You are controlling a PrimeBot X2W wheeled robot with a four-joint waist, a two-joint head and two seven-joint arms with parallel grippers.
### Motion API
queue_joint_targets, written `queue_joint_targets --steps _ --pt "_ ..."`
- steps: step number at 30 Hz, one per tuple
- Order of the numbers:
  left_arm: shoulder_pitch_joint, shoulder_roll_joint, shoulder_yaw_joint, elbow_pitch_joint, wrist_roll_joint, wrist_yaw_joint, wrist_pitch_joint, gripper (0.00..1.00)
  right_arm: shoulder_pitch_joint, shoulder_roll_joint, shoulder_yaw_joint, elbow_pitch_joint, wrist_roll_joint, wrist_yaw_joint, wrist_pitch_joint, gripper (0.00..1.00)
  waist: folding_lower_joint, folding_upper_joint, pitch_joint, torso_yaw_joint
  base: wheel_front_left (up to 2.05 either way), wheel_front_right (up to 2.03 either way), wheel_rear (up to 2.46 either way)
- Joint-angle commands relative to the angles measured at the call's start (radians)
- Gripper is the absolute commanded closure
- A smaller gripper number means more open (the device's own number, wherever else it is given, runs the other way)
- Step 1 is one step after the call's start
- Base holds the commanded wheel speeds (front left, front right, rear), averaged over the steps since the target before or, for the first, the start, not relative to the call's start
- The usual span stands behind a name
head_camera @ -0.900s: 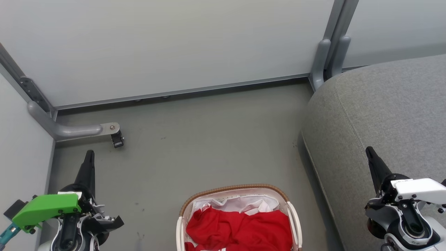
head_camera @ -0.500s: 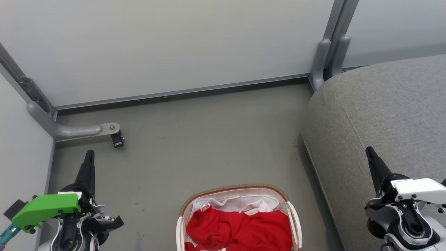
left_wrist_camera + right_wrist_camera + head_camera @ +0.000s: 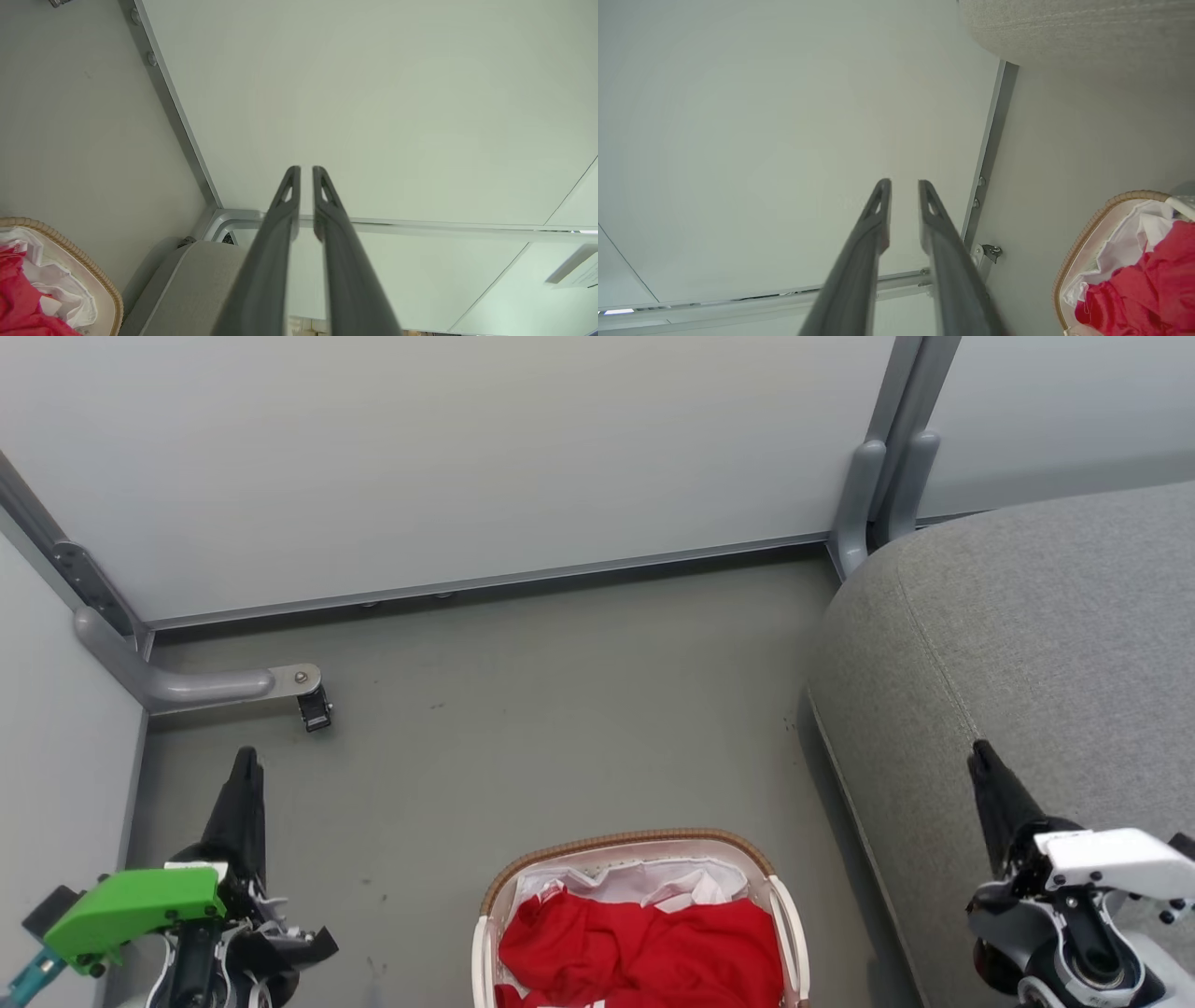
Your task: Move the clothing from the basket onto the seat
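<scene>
— Down at the bottom edge of your head view, that red pile is what you're after, right? Where's it sitting?

— Yep. The red clothing (image 3: 644, 952) is bunched up inside the basket (image 3: 635, 838), lying on the white liner (image 3: 616, 882) that pokes up at the far side. There's a sliver of white on the red right at the frame's bottom edge. The basket is on the grey floor (image 3: 560, 709), near the front corner of the sofa (image 3: 1027, 635), which is off to your right.

— Cool, and how do your grippers look?

— Your left gripper (image 3: 245, 758) is up over the floor at your lower left, well apart from the basket, pointing toward the pale wall panel (image 3: 467, 457). In the left wrist view its two fingers (image 3: 278, 233) sit a slim gap apart, with just wall showing through the gap. Your right gripper (image 3: 978, 751) is at your lower right, in front of the sofa cushion. Same deal in the right wrist view: fingers a narrow gap apart, plain wall between them. Both are clear of the clothing. There's also a little black caster (image 3: 315, 711) on a grey metal foot, on the floor beyond your left gripper.
</scene>
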Motion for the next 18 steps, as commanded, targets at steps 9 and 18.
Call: queue_joint_targets --steps 9,18 --pt "0.031 -0.003 -0.032 0.021 0.019 -0.009 -0.032 0.0 0.033 0.05 -0.016 0.016 -0.057 0.0 0.0 0.0 0.0 0.0016 0.0 0.0 0.0 0.0 0.0" --pt "0.046 -0.002 -0.058 0.011 0.07 -0.022 -0.075 0.0 0.044 0.086 -0.076 0.02 -0.174 0.0 -0.001 0.0 0.0 0.0 0.003 0.001 0.0 0.0 0.0"
